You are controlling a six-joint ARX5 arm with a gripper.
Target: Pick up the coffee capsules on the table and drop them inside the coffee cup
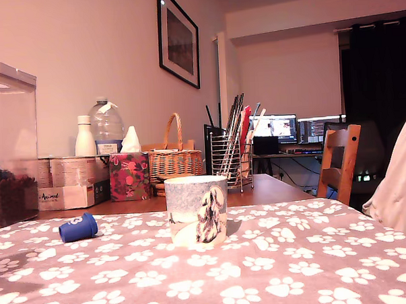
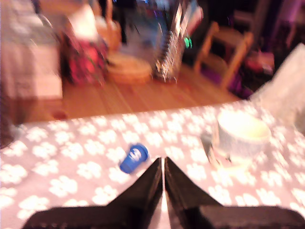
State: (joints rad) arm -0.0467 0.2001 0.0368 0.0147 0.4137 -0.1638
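I am at the approach step: my gripper (image 2: 163, 167) is closed and empty. The blue capsule (image 1: 78, 227) lies on its side at the exterior view's left of the cup (image 1: 197, 211). Next I must open and descend.

Blue capsule (image 1: 78, 228); white-grey cup (image 1: 197, 211); grey paw-print tablecloth (image 1: 295, 262).

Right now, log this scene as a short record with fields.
capsule: one blue capsule lying on its side on the tablecloth, to the exterior view's left of the cup
cup: coffee cup upright, apart from the capsule
gripper: gripper above the cloth, jaws closed, holding nothing
brown-orange capsule: none visible
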